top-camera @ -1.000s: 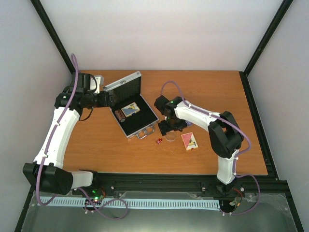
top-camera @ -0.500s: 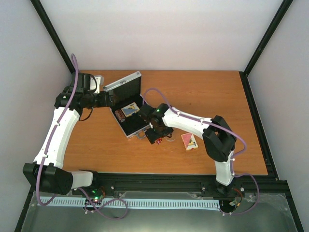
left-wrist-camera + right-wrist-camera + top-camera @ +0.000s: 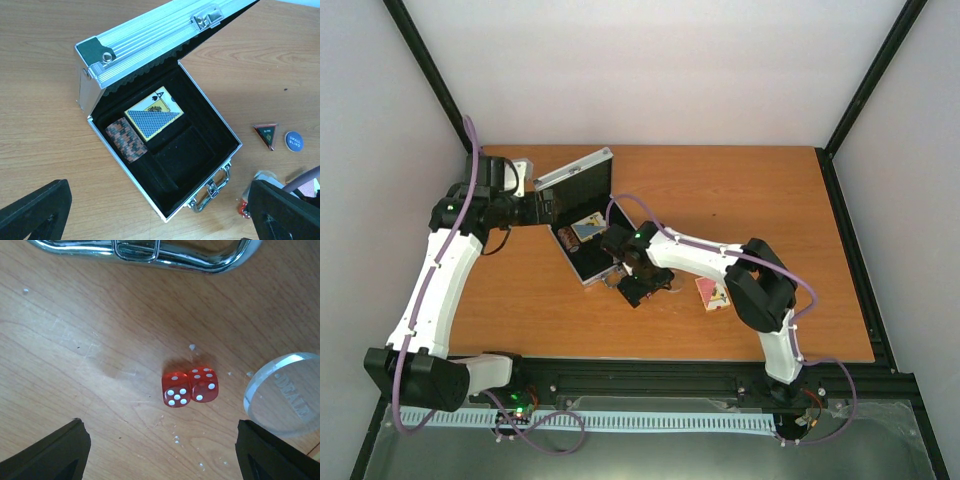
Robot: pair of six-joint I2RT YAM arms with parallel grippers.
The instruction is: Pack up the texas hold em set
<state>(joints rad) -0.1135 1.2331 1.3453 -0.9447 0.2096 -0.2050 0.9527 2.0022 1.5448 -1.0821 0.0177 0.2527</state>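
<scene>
The silver case (image 3: 588, 243) lies open left of centre, its lid (image 3: 165, 35) raised. In its black lining sit a dark chip stack (image 3: 126, 140) and a blue-yellow card pack (image 3: 153, 117). My left gripper (image 3: 544, 207) hovers by the lid's left end, open, with nothing between its fingers (image 3: 35, 212). My right gripper (image 3: 640, 288) is open just in front of the case handle (image 3: 150, 250), low over two red dice (image 3: 190, 386) that lie touching between its jaws. A clear disc (image 3: 285, 392) lies right of the dice. The red card pack (image 3: 712, 293) lies further right.
A triangular token (image 3: 266, 134) and a round blue "small blind" button (image 3: 294, 141) lie on the wooden table (image 3: 770, 200) right of the case. Black frame posts and white walls bound the table on three sides.
My right arm has swung left toward the front of the case and now sits over the dice, its jaws slightly narrower. The left arm has hardly moved.
</scene>
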